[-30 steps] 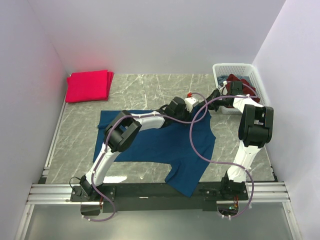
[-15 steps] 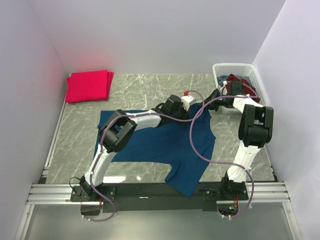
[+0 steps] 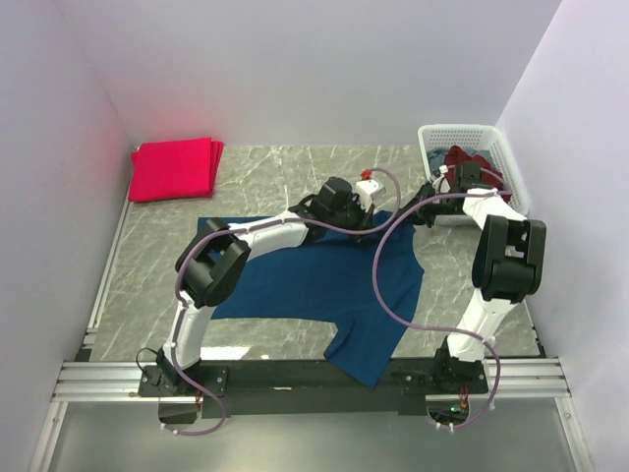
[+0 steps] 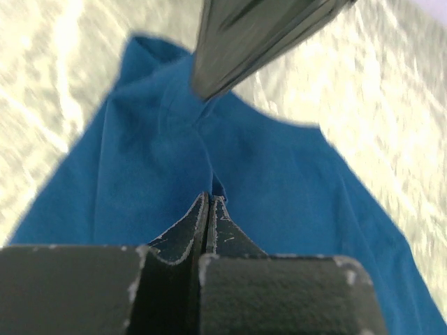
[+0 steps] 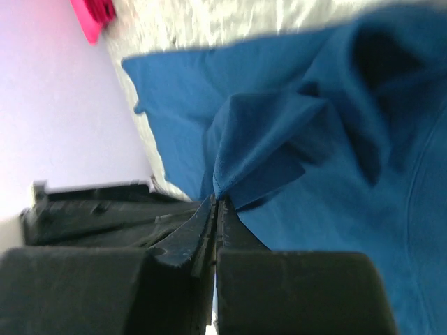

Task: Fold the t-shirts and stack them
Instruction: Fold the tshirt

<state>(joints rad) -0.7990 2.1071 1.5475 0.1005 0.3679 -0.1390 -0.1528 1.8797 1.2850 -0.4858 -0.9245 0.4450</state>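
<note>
A blue t-shirt (image 3: 314, 280) lies spread on the marble table, no print showing. My left gripper (image 3: 371, 216) and my right gripper (image 3: 405, 216) sit close together at the shirt's far right edge. In the left wrist view my left gripper (image 4: 209, 197) is shut on a raised ridge of the blue cloth (image 4: 293, 181). In the right wrist view my right gripper (image 5: 216, 200) is shut on a bunched fold of the same shirt (image 5: 279, 139). A folded stack of pinkish-red t-shirts (image 3: 175, 167) lies at the far left corner. A dark maroon shirt (image 3: 462, 162) lies in the basket.
The white lattice basket (image 3: 437, 133) stands at the far right against the wall and holds more clothes. One sleeve of the blue shirt (image 3: 364, 354) hangs over the near table edge. A dark gripper part (image 4: 251, 35) crosses the top of the left wrist view.
My left arm has raised its gripper. My right gripper has stayed beside it, its forearm shifted slightly.
</note>
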